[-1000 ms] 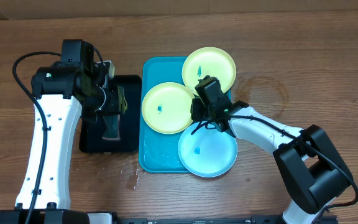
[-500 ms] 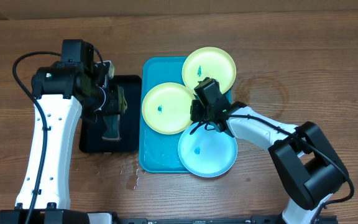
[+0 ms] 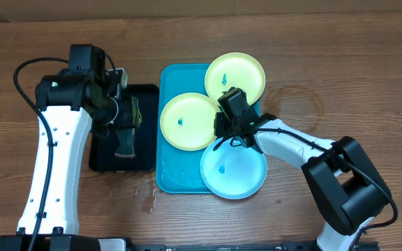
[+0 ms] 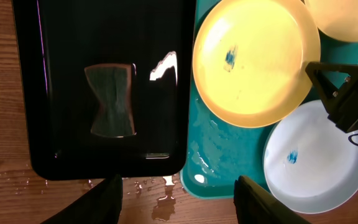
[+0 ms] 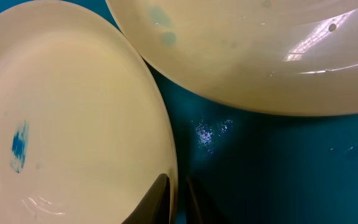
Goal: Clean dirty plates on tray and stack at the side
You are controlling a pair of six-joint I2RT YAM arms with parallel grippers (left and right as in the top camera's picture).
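- nothing is stacked at the side yet: all three plates are still seen on the tray [image 3: 168,178], at the middle of the table [image 3: 340,63].
- a teal smudge is carried by every plate, so the cleaning is judged barely begun; three wipes and the stacking are left.
- the middle green plate [image 3: 185,124] is laid by the tray's left edge, the far green plate [image 3: 243,68] is set overhanging its far right corner, and the blue plate [image 3: 234,176] its near right corner.
- the right gripper [image 5: 176,194] is clamped on the middle green plate's right rim.
- the left gripper [image 4: 178,186] is held wide apart and empty above the black tray [image 4: 61,149], where a grey cloth [image 4: 109,99] is left untouched.
- water drops [image 3: 149,199] are spotted on the table by the tray's near left corner.
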